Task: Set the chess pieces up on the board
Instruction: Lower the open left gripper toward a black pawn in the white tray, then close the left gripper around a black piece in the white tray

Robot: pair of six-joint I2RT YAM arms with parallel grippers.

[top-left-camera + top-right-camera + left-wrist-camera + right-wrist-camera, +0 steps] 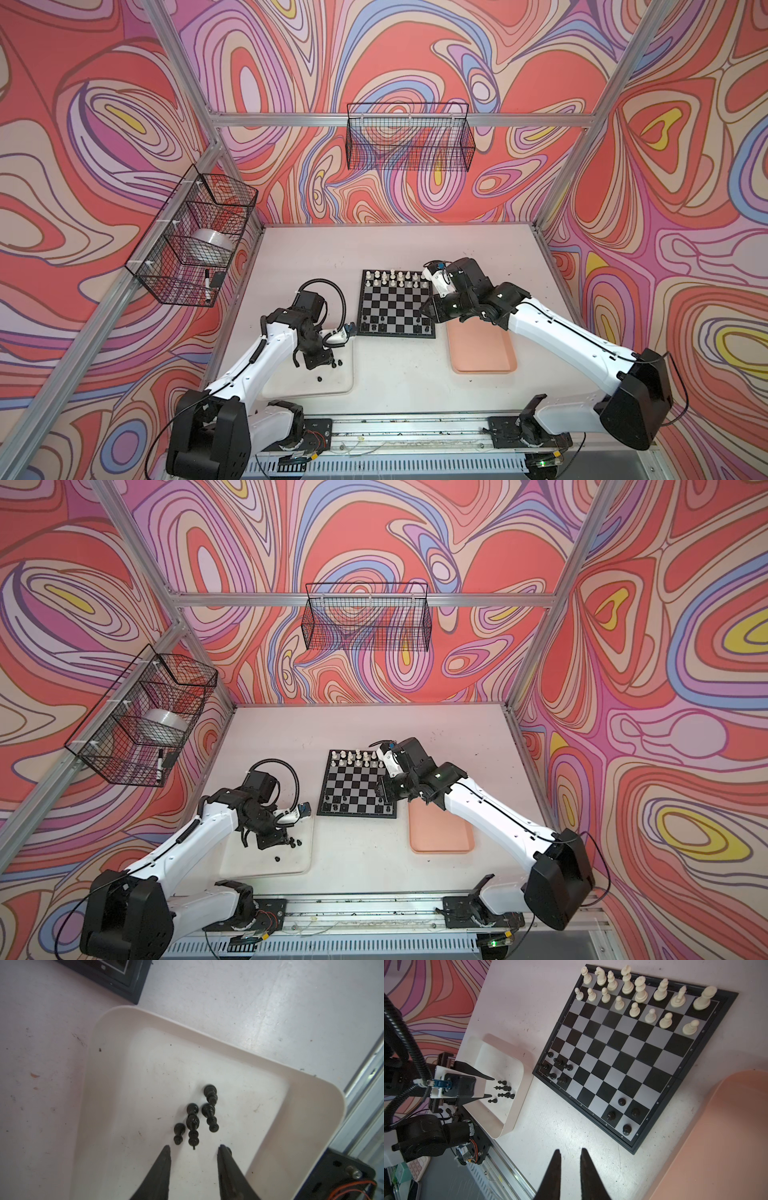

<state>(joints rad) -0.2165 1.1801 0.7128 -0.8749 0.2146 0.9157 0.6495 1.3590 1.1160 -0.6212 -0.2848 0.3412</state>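
At table centre: the board (pixel 395 305) lies flat, with the white tray (pixel 332 386) to its left and the pink tray (pixel 484 353) to its right.
Far two rows: white pieces (pixel 640 989) stand upright, and both rows are full.
Near rows: black pieces on the board (pixel 559 1068) stand grouped at one near corner. A second group (pixel 623 1113) stands at the other near corner.
White tray: several loose black pieces (pixel 193 1124) lie on their sides in a tight cluster. A lone black piece (pixel 320 378) lies apart from them, nearer the front rim.
Left claw (pixel 194 1148): low over the white tray with its tips apart and nothing between them. The cluster lies just ahead of the tips.
Right claw (pixel 570 1149): raised over bare table beside the board's right near corner, close to the pink tray. There is a narrow gap between the tips and it grips nothing.
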